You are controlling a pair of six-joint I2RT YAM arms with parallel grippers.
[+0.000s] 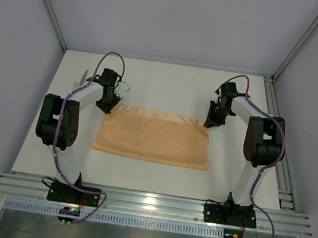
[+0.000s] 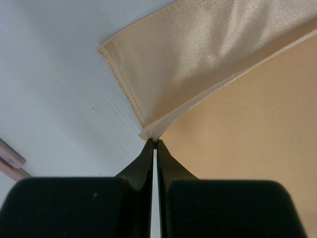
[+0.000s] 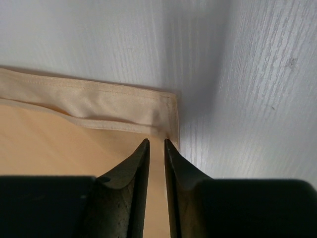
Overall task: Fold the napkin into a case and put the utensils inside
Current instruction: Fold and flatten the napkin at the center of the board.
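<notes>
The peach-orange napkin lies flat in the middle of the table, folded over into a wide rectangle with a paler strip along its far edge. My left gripper is at its far left corner. In the left wrist view the jaws are shut, pinching the corner of the napkin's top layer. My right gripper is at the far right corner. Its jaws stand slightly apart just over the napkin, gripping nothing. A thin pale utensil lies beyond the left arm; a pale pinkish end shows in the left wrist view.
The white table is walled on the left, right and back. A metal rail runs along the right edge and another along the near edge, where the arm bases are bolted.
</notes>
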